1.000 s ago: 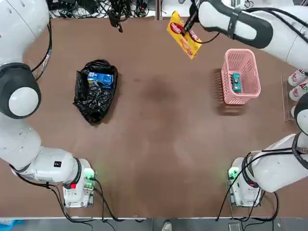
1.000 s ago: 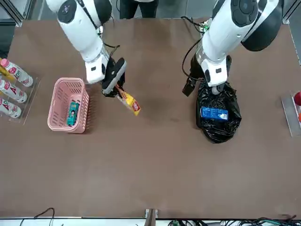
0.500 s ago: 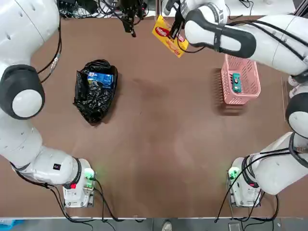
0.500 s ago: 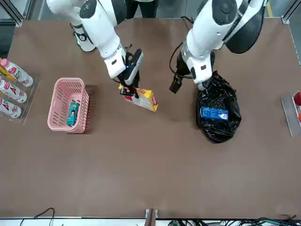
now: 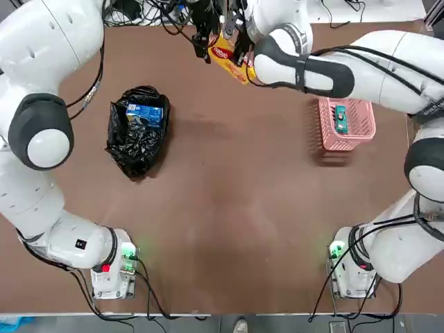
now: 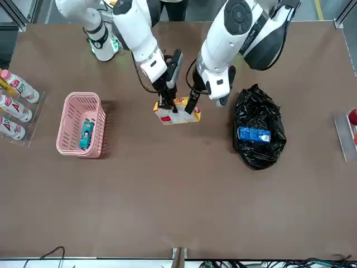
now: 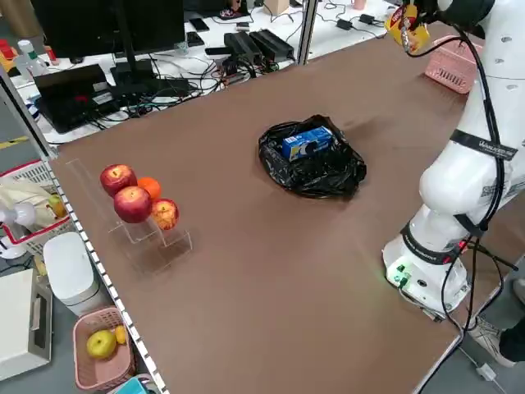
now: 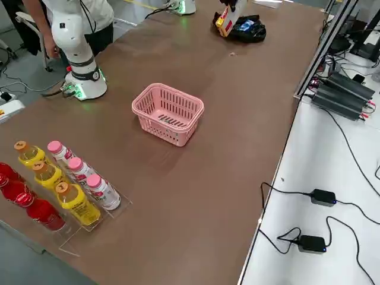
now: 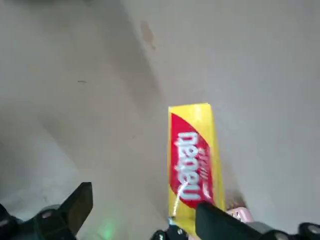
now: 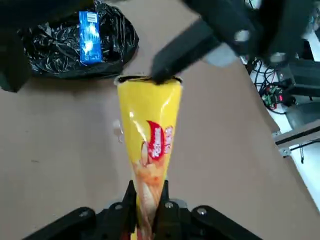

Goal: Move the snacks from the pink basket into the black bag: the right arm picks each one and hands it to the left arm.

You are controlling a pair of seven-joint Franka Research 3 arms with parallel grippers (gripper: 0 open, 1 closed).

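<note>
The yellow-orange pack [image 6: 178, 116] hangs in the air over the table's far middle, between both arms. My right gripper [image 6: 165, 104] is shut on one end of it; the right wrist view shows the pinch [image 10: 147, 192]. At the pack's other end, my left gripper [image 6: 191, 106] is open, with the pack [image 9: 192, 160] between its spread fingers and close to one of them. The blue cookie pack [image 6: 254, 134] lies in the mouth of the black bag [image 6: 259, 153]. On the robot's right stands the pink basket [image 6: 67, 125], holding the teal box [image 6: 85, 134].
Bottles in a clear rack [image 6: 14, 106] stand beyond the basket at the table's right edge. A rack of fruit [image 7: 135, 197] sits at the left edge. Cables and power bricks [image 7: 246, 45] line the far side. A person [image 8: 77, 9] stands by the right arm's base.
The right arm carried the yellow-orange pack from near the basket toward the table's middle. The left gripper left the bag and came across to meet the pack's free end.
</note>
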